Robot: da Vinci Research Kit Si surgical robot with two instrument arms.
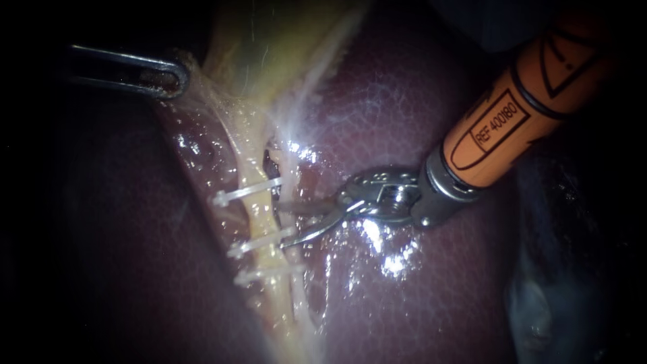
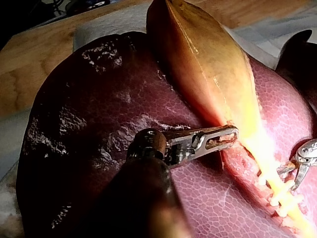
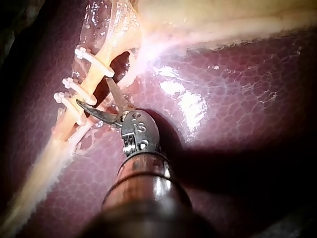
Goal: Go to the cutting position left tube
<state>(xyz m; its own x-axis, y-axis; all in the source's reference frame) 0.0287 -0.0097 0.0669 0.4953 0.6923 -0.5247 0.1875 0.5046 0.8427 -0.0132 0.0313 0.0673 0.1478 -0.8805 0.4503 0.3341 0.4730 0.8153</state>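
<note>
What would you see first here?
Three white clips cross a pale yellow tube on the dark red liver, mid-view. The orange-shafted right instrument comes from the right, blades open beside that tube. Upper left, the left instrument grips the gallbladder.

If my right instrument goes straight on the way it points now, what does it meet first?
Probably the tube, between the upper clip and the middle clip: the open jaws of the right instrument face that stretch. Depth is unclear.
</note>
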